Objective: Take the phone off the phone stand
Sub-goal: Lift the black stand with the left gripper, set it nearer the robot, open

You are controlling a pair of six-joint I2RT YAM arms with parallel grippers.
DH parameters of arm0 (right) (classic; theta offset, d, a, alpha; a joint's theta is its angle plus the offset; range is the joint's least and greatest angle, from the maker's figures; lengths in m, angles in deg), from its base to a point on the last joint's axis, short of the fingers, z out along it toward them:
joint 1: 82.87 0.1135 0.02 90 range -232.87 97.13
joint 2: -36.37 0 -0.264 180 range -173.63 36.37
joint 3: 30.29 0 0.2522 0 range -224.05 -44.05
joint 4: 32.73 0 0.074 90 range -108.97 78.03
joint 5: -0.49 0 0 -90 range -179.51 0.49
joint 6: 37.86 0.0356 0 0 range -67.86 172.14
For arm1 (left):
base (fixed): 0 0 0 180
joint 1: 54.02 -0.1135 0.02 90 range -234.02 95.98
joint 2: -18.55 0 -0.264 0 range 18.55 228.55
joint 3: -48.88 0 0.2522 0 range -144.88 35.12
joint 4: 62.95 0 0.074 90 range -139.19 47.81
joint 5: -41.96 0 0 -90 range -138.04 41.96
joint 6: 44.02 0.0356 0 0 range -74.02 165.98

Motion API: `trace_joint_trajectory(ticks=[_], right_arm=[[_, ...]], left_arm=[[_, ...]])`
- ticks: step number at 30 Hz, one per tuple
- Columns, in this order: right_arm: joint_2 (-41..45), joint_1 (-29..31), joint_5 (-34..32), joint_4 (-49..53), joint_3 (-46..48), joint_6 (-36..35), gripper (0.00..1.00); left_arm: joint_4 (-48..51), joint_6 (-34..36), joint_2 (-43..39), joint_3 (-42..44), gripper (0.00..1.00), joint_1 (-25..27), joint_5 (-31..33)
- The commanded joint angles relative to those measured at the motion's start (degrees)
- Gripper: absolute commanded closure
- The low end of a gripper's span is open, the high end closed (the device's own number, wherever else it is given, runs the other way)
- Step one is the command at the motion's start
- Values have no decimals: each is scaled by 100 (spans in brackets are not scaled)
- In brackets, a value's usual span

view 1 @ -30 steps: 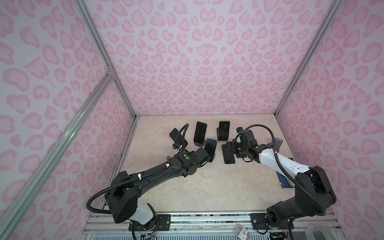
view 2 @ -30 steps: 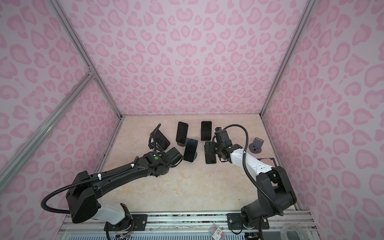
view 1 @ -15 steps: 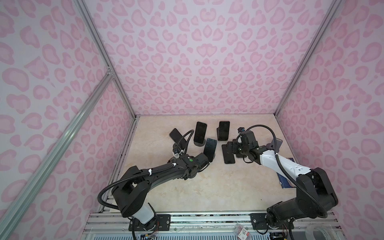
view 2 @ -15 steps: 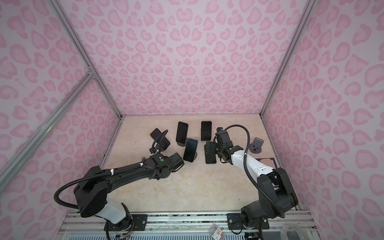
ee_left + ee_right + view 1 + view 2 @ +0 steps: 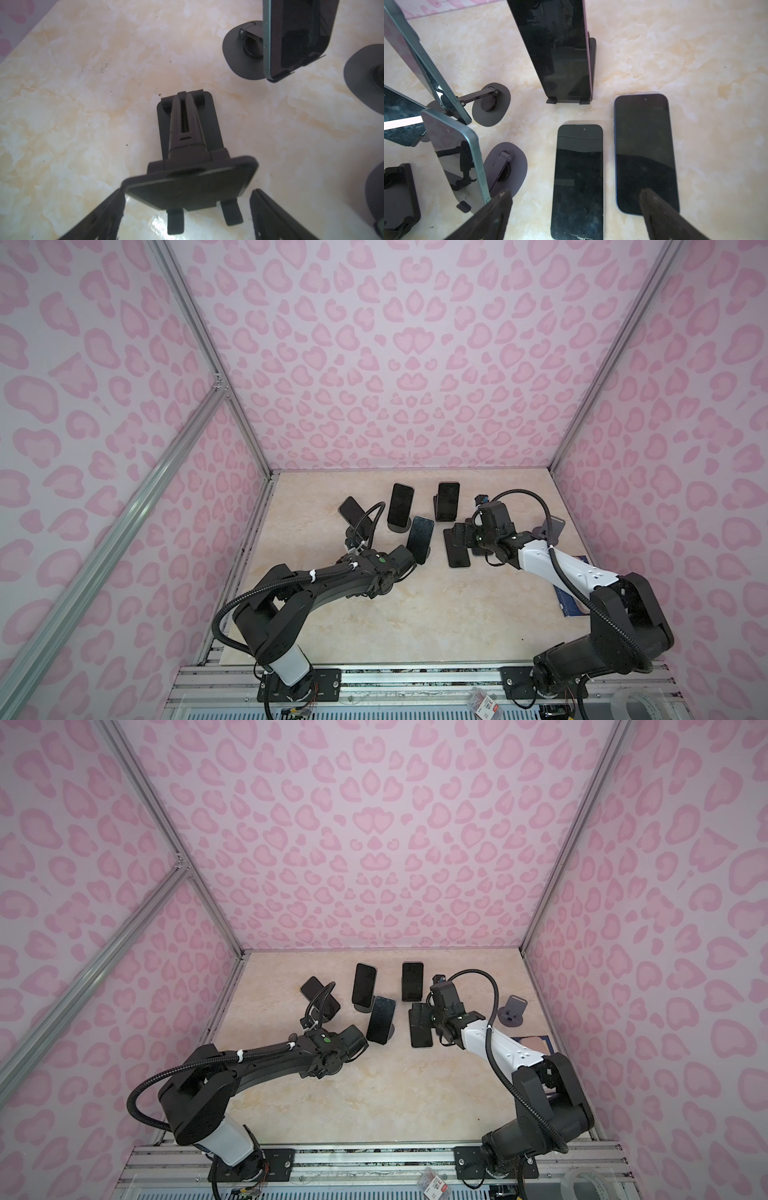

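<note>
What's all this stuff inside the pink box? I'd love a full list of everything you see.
phones on stands: four, dark screens, clustered mid-table toward the back wall
phones lying flat: two, dark screens, side by side under the right gripper
empty stands: two, one grey, near the right wall, one black, under the left gripper
flat blue-edged item: one, by the right wall, partly behind the arm
table: one, cream marble look
walls: three, pink heart pattern, around the table
left gripper: one, black, open over an empty black stand, in front of the leftmost standing phone
right gripper: one, black, open above the flat phones

Pink heart-spotted walls (image 5: 407, 364), aluminium rails (image 5: 137, 502), pale marble tabletop (image 5: 415, 614) (evenly lit)
</note>
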Motion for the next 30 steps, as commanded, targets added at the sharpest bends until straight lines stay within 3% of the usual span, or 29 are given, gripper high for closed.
trace_joint_trajectory(ticks=[1,6,11,20,30], right_arm=[[-43,-6,40,-109,42,-14,1],[-45,1,40,-109,37,-14,2],[-34,0,58,-114,39,-2,3],[70,0,75,-145,86,3,4],[110,0,152,-181,105,1,4]], left_arm=[[-396,60,-10,161,2,-86,159],[-504,65,-146,321,24,-112,238],[-612,92,-370,506,35,-103,318],[-608,482,-1008,648,37,-195,625],[-1915,1896,-2026,890,37,-1825,239]])
